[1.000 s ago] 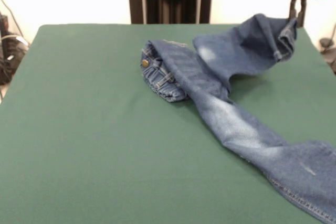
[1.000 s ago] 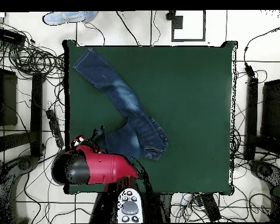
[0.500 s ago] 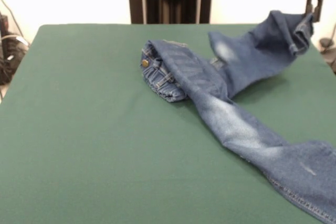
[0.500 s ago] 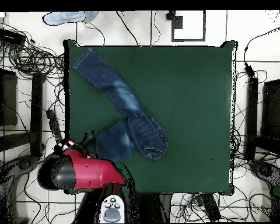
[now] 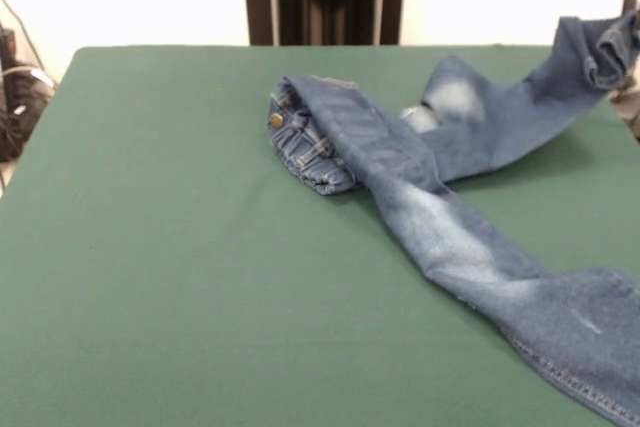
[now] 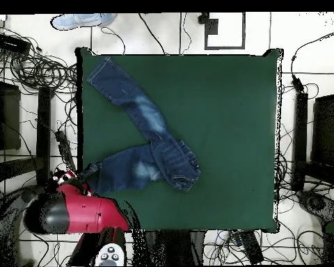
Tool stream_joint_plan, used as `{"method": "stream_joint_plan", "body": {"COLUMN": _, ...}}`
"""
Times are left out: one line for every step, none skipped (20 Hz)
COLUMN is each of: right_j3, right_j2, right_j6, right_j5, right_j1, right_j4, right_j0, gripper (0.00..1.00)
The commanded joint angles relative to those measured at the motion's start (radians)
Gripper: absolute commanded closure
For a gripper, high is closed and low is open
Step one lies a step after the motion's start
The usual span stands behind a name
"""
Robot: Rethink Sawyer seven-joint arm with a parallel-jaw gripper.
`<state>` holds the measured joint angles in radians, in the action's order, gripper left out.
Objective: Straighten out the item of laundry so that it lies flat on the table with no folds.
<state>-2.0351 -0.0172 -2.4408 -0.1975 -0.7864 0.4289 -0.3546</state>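
Jeans sprawl across the table, waist bunched mid-table. One leg stretches from there to the gripper at the table's edge, which has pinched its cuff and holds it raised; the other leg lies flat.

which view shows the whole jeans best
The overhead view: the jeans show entire, both legs spread on the table, one hem pulled past the edge. The front view cuts off the near leg at the frame's corner.
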Motion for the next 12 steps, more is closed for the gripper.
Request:
{"method": "stream_joint_plan", "body": {"right_j3": 0.002, "right_j2": -0.037, "right_j6": -0.332, "right_j5": -0.103, "right_j1": 0.005, "right_j4": 0.119, "right_j0": -0.085, "gripper": 1.00}}
{"method": "stream_joint_plan", "body": {"right_j3": 0.012, "right_j2": -0.049, "right_j6": -0.332, "right_j5": -0.113, "right_j1": 0.008, "right_j4": 0.123, "right_j0": -0.097, "gripper": 1.00}}
{"method": "stream_joint_plan", "body": {"right_j3": 0.023, "right_j2": -0.061, "right_j6": -0.331, "right_j5": -0.123, "right_j1": 0.012, "right_j4": 0.127, "right_j0": -0.109, "gripper": 1.00}}
{"method": "stream_joint_plan", "body": {"right_j3": 0.025, "right_j2": -0.060, "right_j6": -0.330, "right_j5": -0.125, "right_j1": 0.013, "right_j4": 0.137, "right_j0": -0.112, "gripper": 1.00}}
{"method": "stream_joint_plan", "body": {"right_j3": 0.027, "right_j2": -0.060, "right_j6": -0.330, "right_j5": -0.127, "right_j1": 0.014, "right_j4": 0.147, "right_j0": -0.115, "gripper": 1.00}}
{"method": "stream_joint_plan", "body": {"right_j3": 0.031, "right_j2": -0.065, "right_j6": -0.332, "right_j5": -0.131, "right_j1": 0.016, "right_j4": 0.154, "right_j0": -0.125, "gripper": 1.00}}
{"method": "stream_joint_plan", "body": {"right_j3": 0.029, "right_j2": -0.062, "right_j6": -0.328, "right_j5": -0.129, "right_j1": 0.015, "right_j4": 0.161, "right_j0": -0.124, "gripper": 1.00}}
{"method": "stream_joint_plan", "body": {"right_j3": 0.027, "right_j2": -0.058, "right_j6": -0.324, "right_j5": -0.127, "right_j1": 0.014, "right_j4": 0.168, "right_j0": -0.124, "gripper": 1.00}}
{"method": "stream_joint_plan", "body": {"right_j3": 0.025, "right_j2": -0.054, "right_j6": -0.319, "right_j5": -0.126, "right_j1": 0.014, "right_j4": 0.175, "right_j0": -0.123, "gripper": 0.00}}
{"method": "stream_joint_plan", "body": {"right_j3": 0.029, "right_j2": -0.055, "right_j6": -0.311, "right_j5": -0.127, "right_j1": 0.015, "right_j4": 0.176, "right_j0": -0.122, "gripper": 0.00}}
{"method": "stream_joint_plan", "body": {"right_j3": 0.017, "right_j2": -0.029, "right_j6": -0.288, "right_j5": -0.118, "right_j1": 0.007, "right_j4": 0.181, "right_j0": -0.102, "gripper": 0.00}}
{"method": "stream_joint_plan", "body": {"right_j3": 0.012, "right_j2": -0.015, "right_j6": -0.276, "right_j5": -0.115, "right_j1": 0.002, "right_j4": 0.186, "right_j0": -0.092, "gripper": 0.00}}
